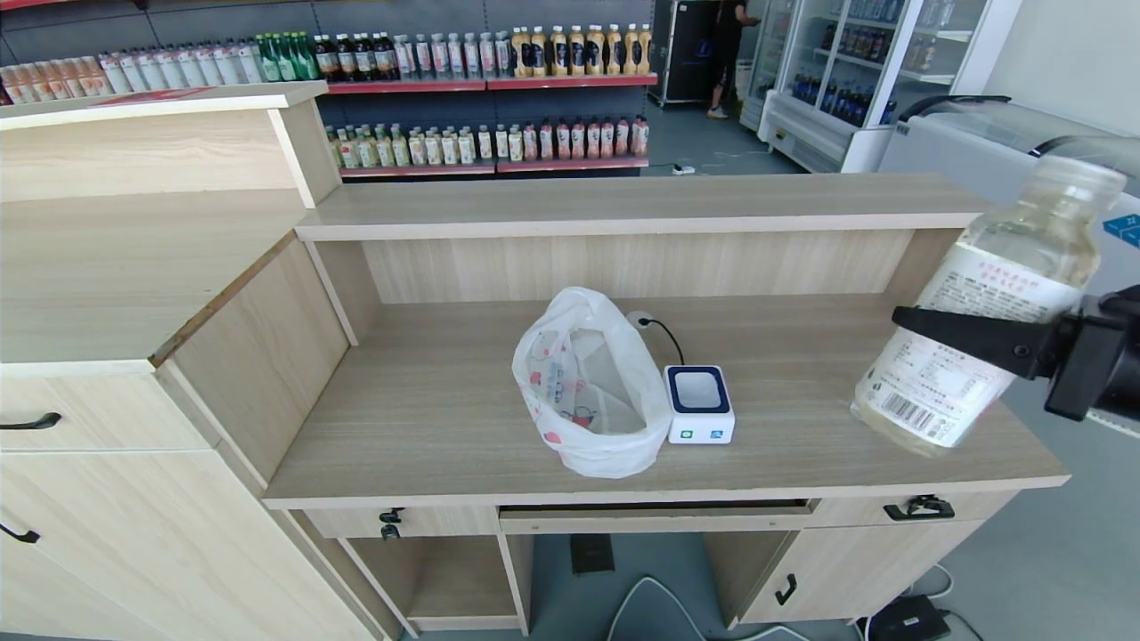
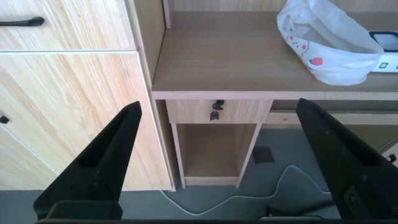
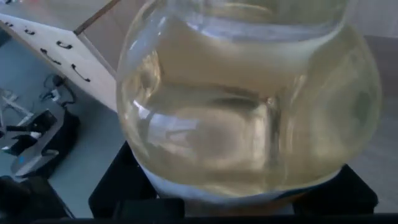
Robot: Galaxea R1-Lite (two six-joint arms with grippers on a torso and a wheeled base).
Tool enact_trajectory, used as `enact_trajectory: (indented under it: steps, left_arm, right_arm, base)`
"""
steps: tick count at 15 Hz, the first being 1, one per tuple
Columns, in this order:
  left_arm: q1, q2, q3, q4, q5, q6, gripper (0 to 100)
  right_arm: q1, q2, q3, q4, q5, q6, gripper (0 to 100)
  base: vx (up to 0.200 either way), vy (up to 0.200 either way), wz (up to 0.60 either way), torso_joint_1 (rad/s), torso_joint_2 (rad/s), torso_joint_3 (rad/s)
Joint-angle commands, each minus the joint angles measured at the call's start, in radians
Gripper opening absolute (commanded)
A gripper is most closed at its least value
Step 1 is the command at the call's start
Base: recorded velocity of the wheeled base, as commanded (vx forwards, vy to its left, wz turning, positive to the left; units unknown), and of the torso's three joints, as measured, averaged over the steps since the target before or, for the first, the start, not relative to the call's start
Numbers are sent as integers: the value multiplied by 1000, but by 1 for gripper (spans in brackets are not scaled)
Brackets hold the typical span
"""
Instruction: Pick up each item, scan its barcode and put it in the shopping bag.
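The full, smooth bottle, likely heavy and slippery, sits clenched at mid-label in our right fingers by the table's right end, while our left fingers hang spread, empty.

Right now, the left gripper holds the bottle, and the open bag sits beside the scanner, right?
No: the head view shows the right gripper holding the bottle. The open bag does sit beside the scanner.
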Motion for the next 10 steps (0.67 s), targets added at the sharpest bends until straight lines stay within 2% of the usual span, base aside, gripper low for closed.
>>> enact_trajectory:
  steps: [1,3,4,10]
  left_arm:
    - [1,2,0,0,0,0,100]
    - [1,2,0,0,0,0,100]
    - [1,2,0,0,0,0,100]
    - [1,2,0,0,0,0,100]
  right_arm:
    - [-84,147,62,-120,-172,-128,0]
    - [-160,227,162,-286,-276,-395,0]
    - [-189,246,192,-359,-294,-504,0]
    - [-255,290,189,-552,-293,-768,0]
  base:
    - [0,0,0,0,0,0]
    - [0,0,0,0,0,0]
    - [0,0,0,0,0,0]
    - [0,0,0,0,0,0]
